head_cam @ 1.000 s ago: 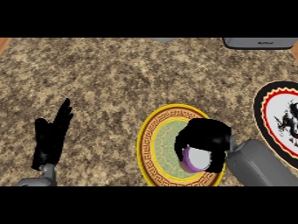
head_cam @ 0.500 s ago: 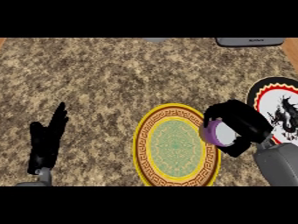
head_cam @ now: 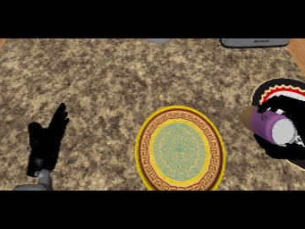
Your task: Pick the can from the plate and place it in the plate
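Can [head_cam: 268,126] is lying sideways in the right hand [head_cam: 298,134], fingers curled round it, over the left edge of the black-red plate [head_cam: 281,87], just right of the gold plate [head_cam: 180,149], while the left hand [head_cam: 47,142] rests open, fingers up, at the bench's [head_cam: 128,76] lower left.
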